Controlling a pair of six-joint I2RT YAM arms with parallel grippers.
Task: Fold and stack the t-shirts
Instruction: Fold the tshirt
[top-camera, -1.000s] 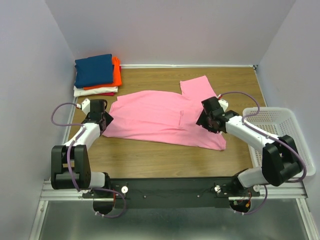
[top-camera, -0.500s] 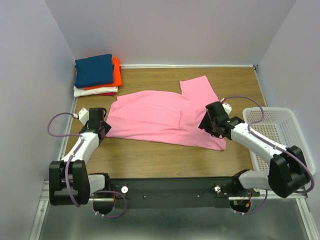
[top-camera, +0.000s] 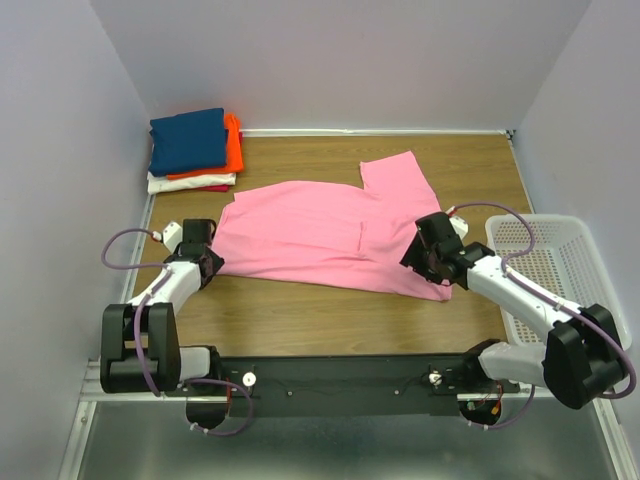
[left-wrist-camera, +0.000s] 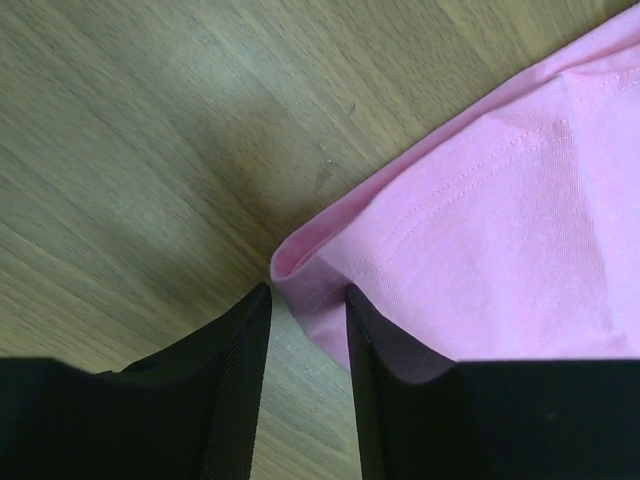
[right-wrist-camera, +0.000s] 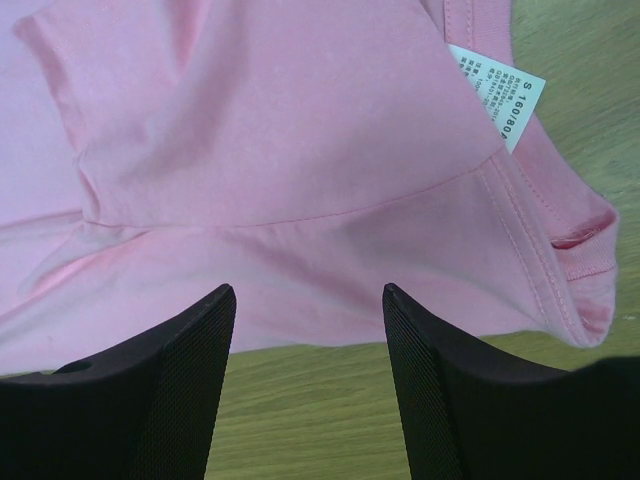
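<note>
A large pink t-shirt (top-camera: 320, 235) lies spread flat across the middle of the table. My left gripper (top-camera: 205, 262) is at its near-left corner. In the left wrist view the jaws (left-wrist-camera: 308, 290) stand narrowly open, with the shirt's folded hem corner (left-wrist-camera: 300, 265) just between the tips. My right gripper (top-camera: 428, 262) is over the shirt's near-right part. In the right wrist view it (right-wrist-camera: 308, 288) is partly open above the shirt's edge (right-wrist-camera: 280, 150), near the collar and its white size label (right-wrist-camera: 500, 95). A folded stack of navy, orange, white and red shirts (top-camera: 192, 148) sits at the far left corner.
A white mesh basket (top-camera: 560, 270) stands at the right edge of the table, beside the right arm. Walls close in the far, left and right sides. Bare wood shows between the shirt and the arm bases.
My left gripper shifted a little toward the near side, staying at the shirt's near-left corner. My right gripper slid toward the near-right edge of the shirt.
</note>
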